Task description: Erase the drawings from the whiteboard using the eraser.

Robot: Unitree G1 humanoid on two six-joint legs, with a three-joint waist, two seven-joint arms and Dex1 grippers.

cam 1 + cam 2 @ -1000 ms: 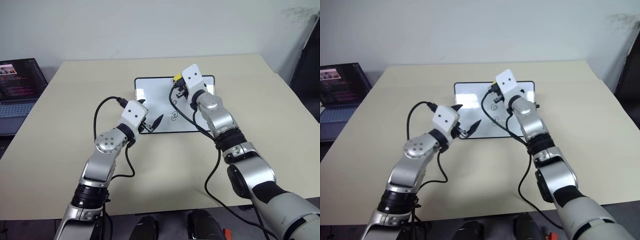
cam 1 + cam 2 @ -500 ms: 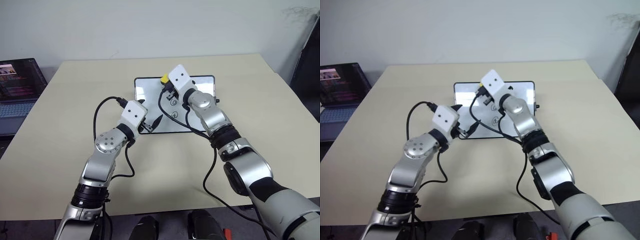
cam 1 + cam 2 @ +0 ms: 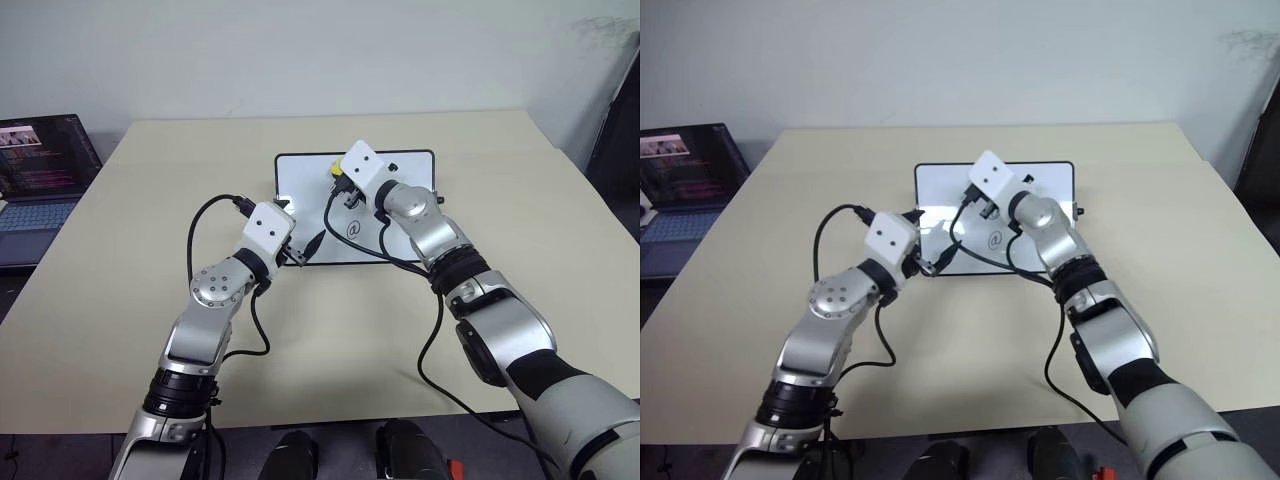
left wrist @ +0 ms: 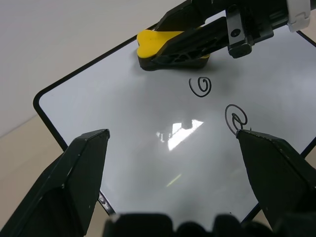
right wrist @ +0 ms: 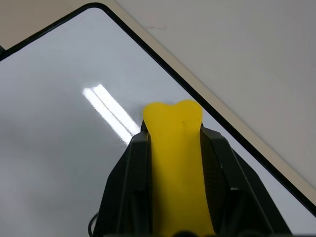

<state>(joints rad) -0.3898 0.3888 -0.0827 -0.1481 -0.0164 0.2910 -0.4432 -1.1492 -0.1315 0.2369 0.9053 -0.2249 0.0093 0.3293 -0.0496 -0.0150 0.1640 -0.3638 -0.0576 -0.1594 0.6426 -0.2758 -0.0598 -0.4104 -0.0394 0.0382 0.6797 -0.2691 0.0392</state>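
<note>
Yellow eraser [image 4: 170,48] is pinched in the right gripper [image 5: 175,148] on the whiteboard [image 4: 123,128]; left gripper [image 4: 173,148] is spread. Wiping is underway; spiral [image 4: 200,86] and swirl [image 4: 236,117] must be swept next.

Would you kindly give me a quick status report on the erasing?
Right hand shut on eraser, down on whiteboard. Left hand open at board's near edge. Spiral and swirl remain. Nothing in the way.
</note>
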